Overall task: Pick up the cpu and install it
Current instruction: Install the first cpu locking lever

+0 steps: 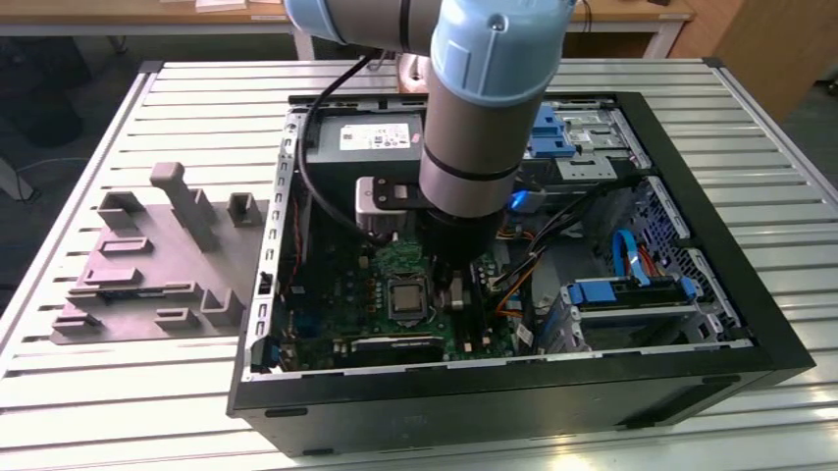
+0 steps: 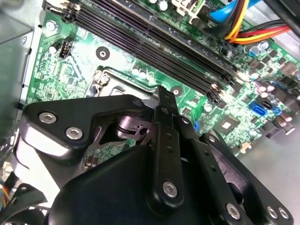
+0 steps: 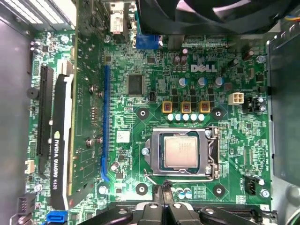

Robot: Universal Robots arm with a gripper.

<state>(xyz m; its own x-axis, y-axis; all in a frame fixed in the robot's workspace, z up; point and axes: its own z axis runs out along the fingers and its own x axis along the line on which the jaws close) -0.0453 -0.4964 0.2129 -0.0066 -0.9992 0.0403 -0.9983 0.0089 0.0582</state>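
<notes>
An open case sits on a slatted surface, the arm reaching inside. On the board, the cpu lies in its socket, lower centre. The claw, pressed together and empty, hovers just beside; a stray nudge could scrape board parts.

Exterior view: high, off-arm, looks steeply down on slatted metal bench and open black computer case, whole case in frame. First wrist view: close, faces straight down onto green motherboard, square metal-framed socket central. Second wrist view: very close, oblique across same motherboard, black hand in foreground. All three share motherboard.
</notes>
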